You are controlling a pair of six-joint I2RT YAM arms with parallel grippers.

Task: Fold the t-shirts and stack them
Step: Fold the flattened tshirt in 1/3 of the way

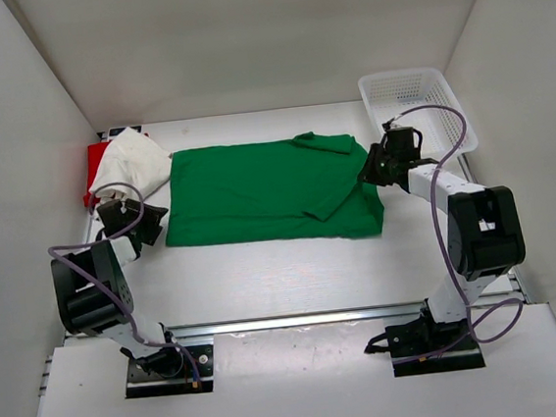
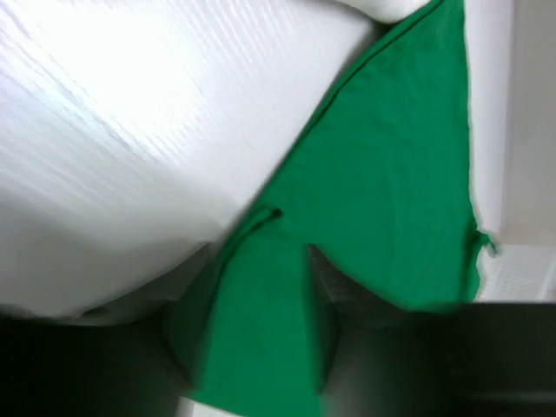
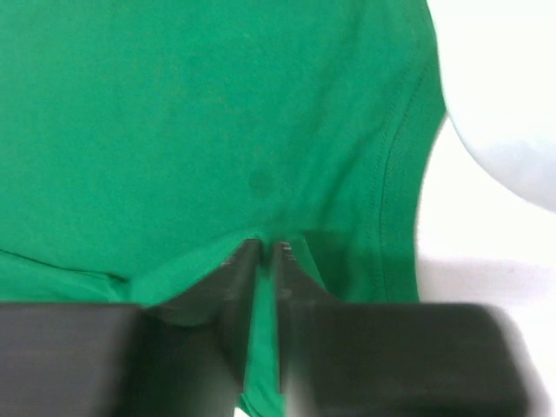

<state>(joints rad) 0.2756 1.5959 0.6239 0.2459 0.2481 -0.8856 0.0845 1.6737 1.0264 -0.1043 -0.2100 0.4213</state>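
I see the green shirt [image 1: 257,191] lying long axis left-right mid-frame; right gripper [image 1: 368,173] hovers empty above its right edge, left gripper [image 1: 156,218] gapes at its lower-left corner

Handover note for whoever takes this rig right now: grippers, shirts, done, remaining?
Left gripper: jaws apart, with the left edge of the green t-shirt between them.
Right gripper: empty, above that shirt's right edge.
The green t-shirt lies flat mid-table, right sleeve folded in; the white t-shirt is heaped on the red t-shirt in the far-left corner.
Done: first fold on green.
Left: finish green, fold white and likely red, stack all three.
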